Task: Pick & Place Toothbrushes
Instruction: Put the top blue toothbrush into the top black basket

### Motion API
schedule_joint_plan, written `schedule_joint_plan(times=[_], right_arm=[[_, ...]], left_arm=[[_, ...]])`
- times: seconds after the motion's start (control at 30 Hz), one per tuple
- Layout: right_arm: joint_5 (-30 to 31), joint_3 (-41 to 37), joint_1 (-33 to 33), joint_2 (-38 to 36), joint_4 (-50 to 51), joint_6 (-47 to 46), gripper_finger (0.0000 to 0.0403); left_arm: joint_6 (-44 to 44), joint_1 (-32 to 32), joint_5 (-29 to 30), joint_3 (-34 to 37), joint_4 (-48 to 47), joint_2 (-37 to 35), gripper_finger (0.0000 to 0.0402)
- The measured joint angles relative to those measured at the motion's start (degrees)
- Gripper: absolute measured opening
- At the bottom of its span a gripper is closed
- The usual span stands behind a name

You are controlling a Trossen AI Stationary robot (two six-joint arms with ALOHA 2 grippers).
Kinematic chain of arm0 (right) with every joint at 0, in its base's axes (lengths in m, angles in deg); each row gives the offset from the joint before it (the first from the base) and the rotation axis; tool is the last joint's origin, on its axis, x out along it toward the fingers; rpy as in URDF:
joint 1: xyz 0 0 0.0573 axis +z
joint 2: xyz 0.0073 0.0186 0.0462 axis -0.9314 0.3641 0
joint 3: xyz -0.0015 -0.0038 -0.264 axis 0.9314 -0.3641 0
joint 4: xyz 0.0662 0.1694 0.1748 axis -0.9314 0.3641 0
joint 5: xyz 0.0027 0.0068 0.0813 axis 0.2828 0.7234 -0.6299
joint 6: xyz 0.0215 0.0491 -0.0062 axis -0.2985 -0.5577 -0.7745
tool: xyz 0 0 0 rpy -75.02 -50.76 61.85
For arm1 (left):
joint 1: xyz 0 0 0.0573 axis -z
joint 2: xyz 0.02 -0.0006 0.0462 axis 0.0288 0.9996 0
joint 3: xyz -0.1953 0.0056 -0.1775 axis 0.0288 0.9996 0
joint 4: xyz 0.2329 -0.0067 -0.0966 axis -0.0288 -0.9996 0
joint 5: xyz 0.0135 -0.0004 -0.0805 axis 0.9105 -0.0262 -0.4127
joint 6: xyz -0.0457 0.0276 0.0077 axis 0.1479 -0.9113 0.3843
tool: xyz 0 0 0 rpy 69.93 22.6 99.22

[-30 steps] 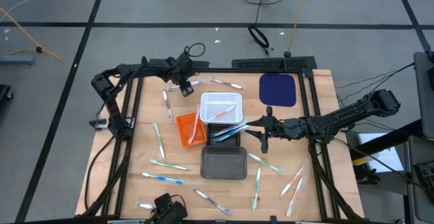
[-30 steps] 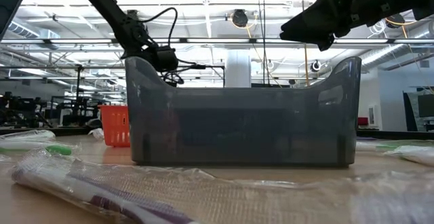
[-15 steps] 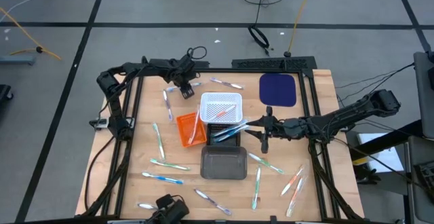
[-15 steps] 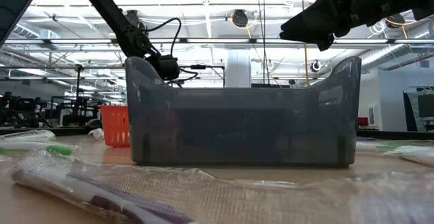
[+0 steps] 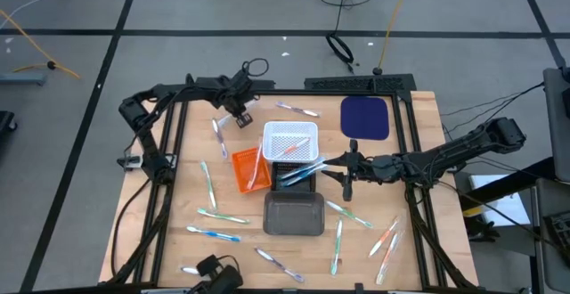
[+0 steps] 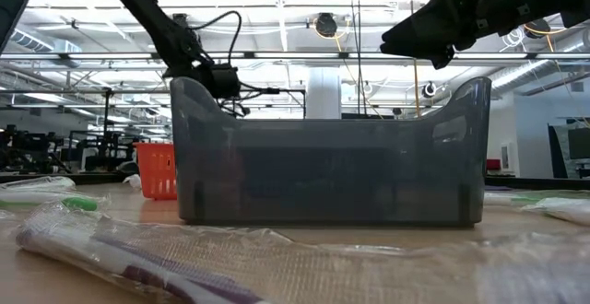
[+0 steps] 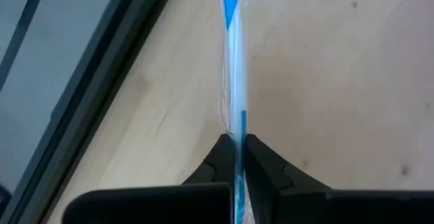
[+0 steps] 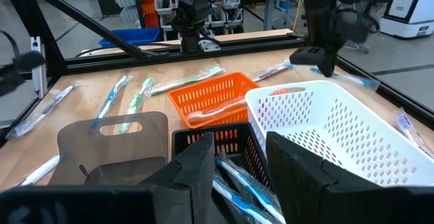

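A: Where is the blue toothbrush?
B: At the far left part of the table, in clear wrapping, pinched between the closed fingers of the left gripper.
A: And the other toothbrushes?
B: They lie scattered over the wood; some are in the orange basket and the white basket.
A: The right gripper?
B: It hangs over the black basket, its jaws partly apart, holding nothing.

**No readable text in view**

No word, label, brand, number or sign can be read anywhere in these views. The wrapped toothbrushes show only colour accents, and any print on their wrappers is too small to make out. The baskets, the trays and the room behind carry no legible marking.
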Motion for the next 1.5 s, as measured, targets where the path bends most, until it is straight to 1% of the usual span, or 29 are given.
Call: schedule_joint_plan(times=[0.13, 0.3, 0.4, 0.5, 0.6, 0.8, 0.9, 1.07, 1.2, 1.3, 1.37, 1.4, 1.5], right_arm=[[0.0, 0.0, 0.0, 0.0, 0.0, 0.0, 0.0126], [0.2, 0.0, 0.0, 0.0, 0.0, 0.0, 0.0126], [0.1, 0.0, -0.8, 0.0, -0.7, -0.4, 0.0126], [0.0, 0.0, -2.0, 0.0, -1.5, -1.5, 0.0126], [0.0, 0.0, -3.2, 0.6, -3.4, -1.5, 0.0126], [-0.4, 0.0, -5.3, 4.7, -12.0, -1.5, 0.0126], [-2.2, 0.0, -6.7, 7.5, -16.9, -1.5, 0.0126], [-3.3, 0.0, -8.7, 11.6, -23.0, -1.5, 0.0126], [-3.3, 0.0, -10.1, 13.4, -27.3, -1.5, 0.0126], [-3.3, 0.0, -11.1, 13.5, -30.7, -1.5, 0.0126], [-3.7, 0.0, -11.6, 13.5, -32.2, -1.5, 0.0126], [-4.8, 0.0, -11.9, 13.5, -33.2, -1.5, 0.0126], [-9.2, 0.0, -12.7, 13.5, -36.7, -1.5, 0.0126]], left_arm=[[3.0, -0.1, -0.1, 0.0, -1.7, -4.7, 0.0005], [6.3, 1.5, -1.5, 0.0, -2.8, -12.3, 0.0004], [8.4, 3.0, -6.5, 0.0, -2.1, -17.5, 0.0006], [10.6, 6.0, -10.6, -0.1, 0.2, -21.8, 0.0004], [11.7, 10.1, -11.7, -0.1, 3.6, -24.6, 0.0006], [12.5, 19.3, -11.6, -0.1, 11.2, -25.3, 0.0004], [13.5, 23.6, -11.0, -0.2, 16.1, -24.6, 0.0008], [13.4, 29.9, -10.7, -0.2, 20.4, -24.5, 0.0006], [13.1, 34.5, -6.9, -0.2, 21.3, -24.4, 0.0009], [12.9, 37.5, -4.8, -0.2, 22.7, -24.0, 0.0004], [13.0, 39.0, -3.5, -0.2, 23.4, -23.4, 0.0009], [13.0, 39.7, -3.0, -0.1, 23.6, -23.3, 0.0011], [12.7, 41.5, -2.1, -0.3, 28.2, -21.4, 0.0007]])
